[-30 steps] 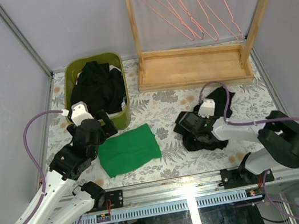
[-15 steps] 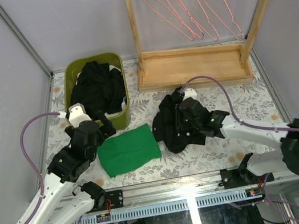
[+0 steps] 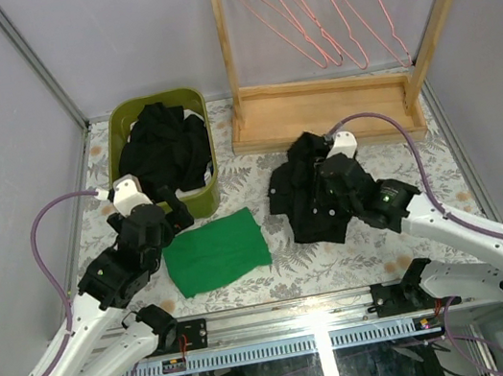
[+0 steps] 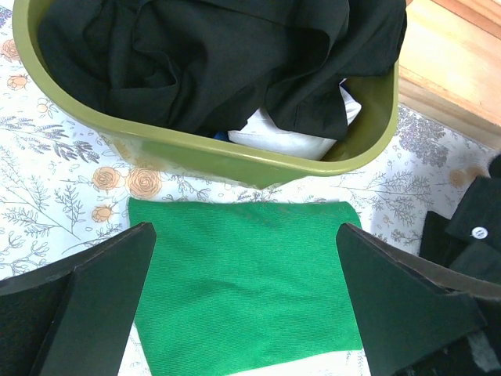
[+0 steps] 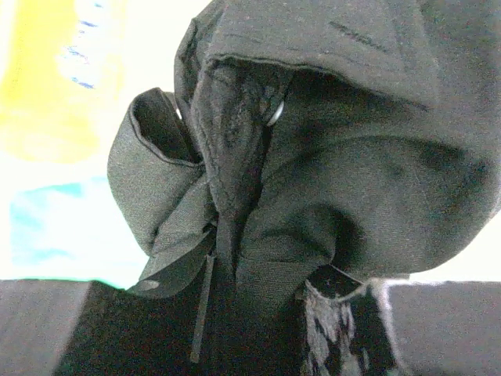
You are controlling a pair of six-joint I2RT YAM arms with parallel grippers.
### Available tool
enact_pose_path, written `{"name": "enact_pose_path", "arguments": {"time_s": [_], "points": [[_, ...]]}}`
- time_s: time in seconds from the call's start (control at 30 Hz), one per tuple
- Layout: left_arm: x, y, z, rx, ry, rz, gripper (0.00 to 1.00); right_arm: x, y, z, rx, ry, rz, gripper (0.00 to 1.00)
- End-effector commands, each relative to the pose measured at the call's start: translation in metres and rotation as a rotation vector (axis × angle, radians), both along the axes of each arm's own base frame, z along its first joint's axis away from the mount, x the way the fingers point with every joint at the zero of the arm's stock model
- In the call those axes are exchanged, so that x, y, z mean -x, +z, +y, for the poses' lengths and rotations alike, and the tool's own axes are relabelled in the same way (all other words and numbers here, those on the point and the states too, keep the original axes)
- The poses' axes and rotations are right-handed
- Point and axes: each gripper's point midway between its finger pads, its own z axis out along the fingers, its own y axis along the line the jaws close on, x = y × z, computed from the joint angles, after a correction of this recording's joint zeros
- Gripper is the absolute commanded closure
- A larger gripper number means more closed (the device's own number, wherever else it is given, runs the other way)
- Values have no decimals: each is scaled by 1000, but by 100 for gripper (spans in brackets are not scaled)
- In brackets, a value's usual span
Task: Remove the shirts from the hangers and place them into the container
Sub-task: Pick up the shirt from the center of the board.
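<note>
**Right arm holds a black shirt, clear of the basket**

Top: the right gripper (image 3: 318, 165) is well right of the olive-green plastic basket (image 3: 208, 147), clamped on a plain black collared shirt (image 3: 306, 208). The left gripper (image 3: 176, 211) is at the basket's near wall. Bare pink wire hangers (image 3: 318, 11) hang behind and right of the basket.

Left wrist: jaws fully spread, empty. Black fabric (image 4: 196, 55) and a white shirt (image 4: 290, 133) lie in the basket, and a flat green cloth (image 4: 243, 282) is just in front.

Right wrist: jaws partly closed on the bunched shirt.

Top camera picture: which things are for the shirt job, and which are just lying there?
For the job:
- black shirt out on the table
- piled shirts already inside the basket
- basket
- hangers, all bare
- wooden rack

Just lying about:
- green cloth
- flowery table cover
</note>
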Motion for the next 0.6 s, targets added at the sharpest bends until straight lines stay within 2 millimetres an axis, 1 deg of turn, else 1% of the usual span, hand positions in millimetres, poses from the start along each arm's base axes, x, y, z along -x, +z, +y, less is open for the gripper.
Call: {"name": "enact_pose_path", "arguments": {"time_s": [0.0, 0.07, 0.13, 0.2, 0.23, 0.33, 0.4, 0.47, 0.53, 0.57], "points": [[-2, 1, 6, 1, 35, -17, 0, 7, -53, -64, 265, -232, 96, 74], [-2, 0, 5, -2, 34, -13, 0, 7, -72, -66, 283, -236, 135, 62], [-3, -1, 4, -5, 31, -9, 0, 4, -85, -61, 275, -218, 164, 43], [-3, -1, 4, -7, 30, -6, 0, 3, -96, -44, 242, -137, 195, 26], [-3, -2, 4, -8, 31, -5, 0, 2, -100, -36, 232, -105, 211, 19], [-3, -2, 5, -8, 32, -6, 0, 2, -114, -20, 234, -45, 267, 7], [-3, -1, 5, -7, 31, -7, 0, 2, -126, -16, 276, -24, 314, 2], [-2, -2, 5, -8, 30, -6, 0, 4, -144, -23, 364, -37, 382, 0], [-3, -2, 4, -7, 30, -6, 0, 10, -165, -25, 430, -10, 449, 1], [-3, -2, 4, -9, 30, -6, 0, 12, -175, -30, 477, -19, 489, 1]]}}
